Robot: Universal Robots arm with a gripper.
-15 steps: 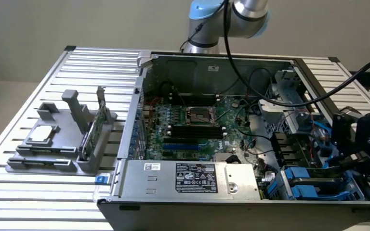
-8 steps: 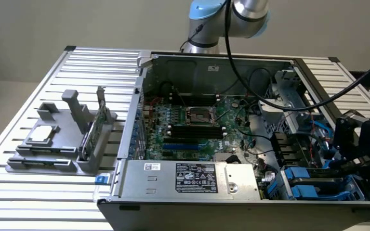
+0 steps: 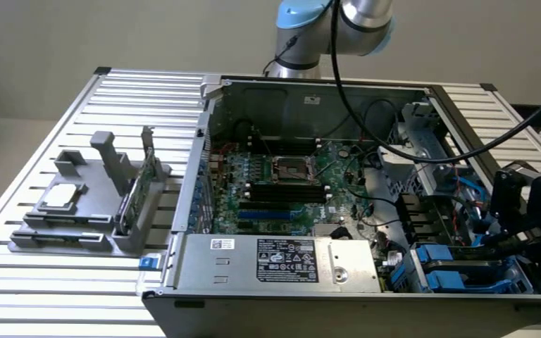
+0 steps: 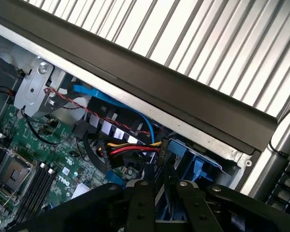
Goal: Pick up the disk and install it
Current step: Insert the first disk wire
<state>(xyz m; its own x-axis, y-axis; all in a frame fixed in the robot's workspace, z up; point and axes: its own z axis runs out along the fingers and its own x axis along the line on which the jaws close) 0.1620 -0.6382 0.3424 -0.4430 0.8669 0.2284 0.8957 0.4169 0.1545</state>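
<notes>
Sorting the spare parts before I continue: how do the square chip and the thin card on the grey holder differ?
The chip lies flat; the card stands upright on edge. The chip is small, square and silver; the card is long, thin and darker. The card sits nearer the computer case than the chip. Both rest on the grey holder on the slatted table.

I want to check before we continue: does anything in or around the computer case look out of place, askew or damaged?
Nothing looks broken or spilled. One thing stands out: the arm's black cable hangs in a low loop over the open computer case, where it might snag on the parts inside.
</notes>
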